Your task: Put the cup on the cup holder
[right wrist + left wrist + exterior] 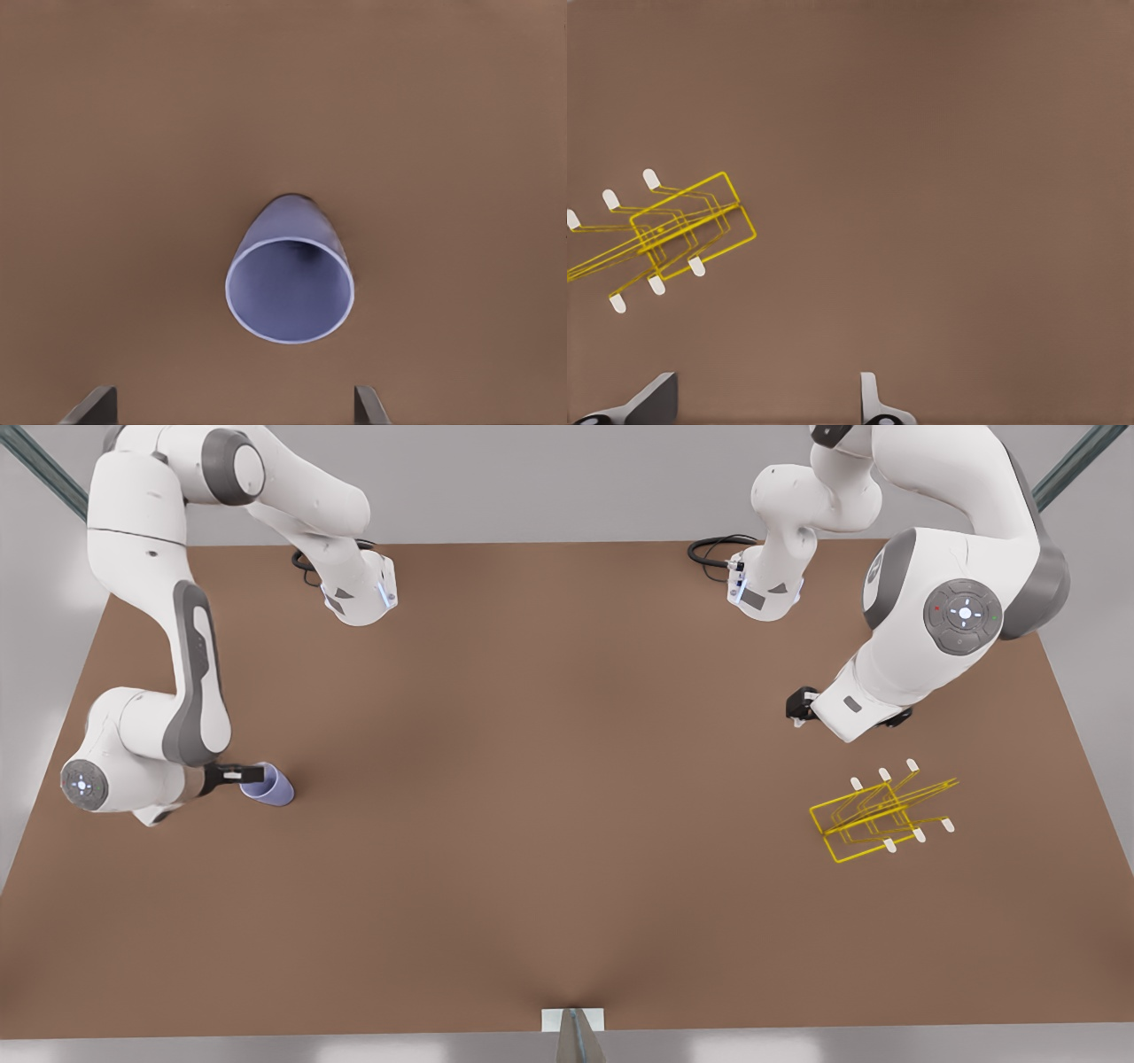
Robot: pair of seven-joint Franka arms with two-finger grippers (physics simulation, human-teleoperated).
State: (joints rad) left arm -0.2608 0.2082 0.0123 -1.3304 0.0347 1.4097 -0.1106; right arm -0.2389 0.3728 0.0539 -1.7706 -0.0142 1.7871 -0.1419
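In the front view you are seeing the small lavender-blue tapered cup sitting on the brown table at the front view's left, with the right gripper reaching in at its rim; from here you cannot tell whether the fingers are touching it. The yellow thin-wire cup holder with white-capped prongs is standing well apart at the front view's right, and the left gripper is hovering near it, waiting. In the left wrist view you are looking down on the cup holder, off to one side of the spread fingertips; the left gripper is standing open and empty, probably parked there so the rack stays clear. In the right wrist view the cup is lying centred ahead of the right gripper, its open mouth facing the camera, and the fingertips are standing wide on either side, not closed on it. That centring suggests you are lining up a grasp; the carry to the prongs is not yet begun.
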